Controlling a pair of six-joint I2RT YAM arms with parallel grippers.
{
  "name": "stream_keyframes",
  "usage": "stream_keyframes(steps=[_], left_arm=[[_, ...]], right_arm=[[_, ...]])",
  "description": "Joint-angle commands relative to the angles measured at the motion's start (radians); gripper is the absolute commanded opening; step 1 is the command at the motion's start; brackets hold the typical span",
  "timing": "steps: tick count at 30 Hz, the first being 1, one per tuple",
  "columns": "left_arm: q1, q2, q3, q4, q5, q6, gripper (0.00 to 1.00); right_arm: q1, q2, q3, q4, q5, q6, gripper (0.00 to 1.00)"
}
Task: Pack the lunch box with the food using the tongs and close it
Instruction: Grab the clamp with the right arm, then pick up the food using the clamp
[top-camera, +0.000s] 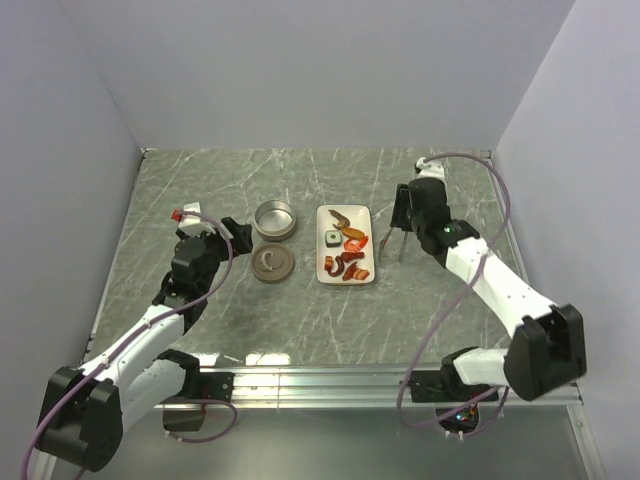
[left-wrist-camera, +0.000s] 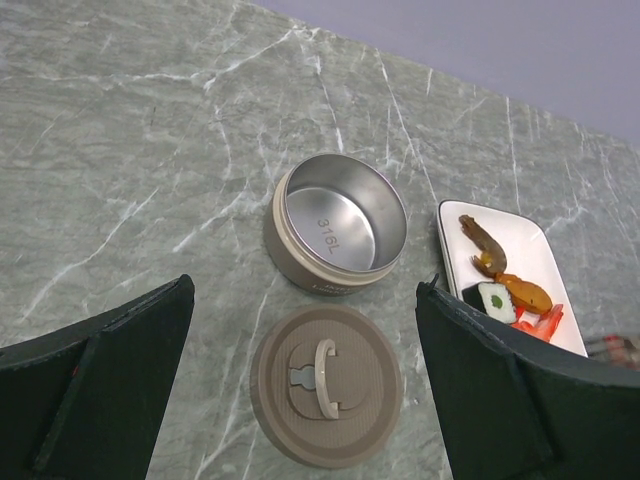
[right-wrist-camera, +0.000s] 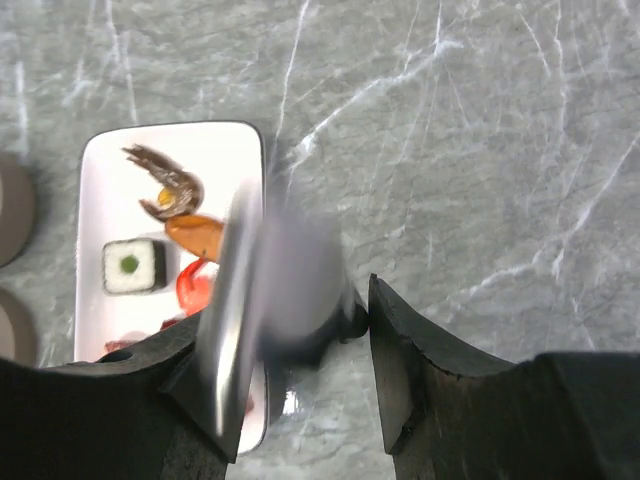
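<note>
One marking is legible: the characters "316L", stamped on the silvery inner floor of the lunch box (left-wrist-camera: 338, 228) and seen in the left wrist view. A faint embossed mark on the outer wall of the same tin is too small to read.

The lunch box (top-camera: 274, 219) stands open on the grey marbled table (top-camera: 200, 180). Its lid (top-camera: 272, 264) lies flat just in front of it, handle up, apart from the tin. Just to the right lies a white plate (top-camera: 364, 213) carrying the food (top-camera: 352, 235): 1 shrimp-shaped piece at the far end, 1 dark-and-white cube, and several red and orange bits. The left gripper (top-camera: 242, 231) hovers just left of the tin, jaws spread and empty. The right gripper (top-camera: 402, 212) grips the tongs (top-camera: 384, 249) just right of the plate, their 2 slim arms slanting down toward the table with the tips apart.
</note>
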Motion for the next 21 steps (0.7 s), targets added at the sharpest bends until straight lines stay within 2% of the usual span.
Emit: stream_keyframes(steps=[1, 7, 13, 17, 21], left_arm=[[0.005, -0.026, 0.015, 0.045, 0.009, -0.007, 0.99], [0.005, -0.045, 0.006, 0.040, 0.011, -0.013, 0.99], [0.005, -0.072, -0.005, 0.033, 0.011, -0.016, 0.99], [0.005, -0.082, -0.008, 0.028, 0.012, -0.021, 0.99], [0.005, -0.091, -0.014, 0.025, 0.012, -0.022, 0.99]], right_arm=[[0.044, -0.124, -0.071, 0.102, 0.085, 0.017, 0.53], [0.146, -0.323, -0.157, 0.206, 0.174, -0.014, 0.53], [0.196, -0.454, -0.217, 0.310, 0.119, -0.046, 0.53], [0.230, -0.436, -0.230, 0.378, 0.059, -0.060, 0.53], [0.265, -0.342, -0.223, 0.458, 0.049, -0.070, 0.52]])
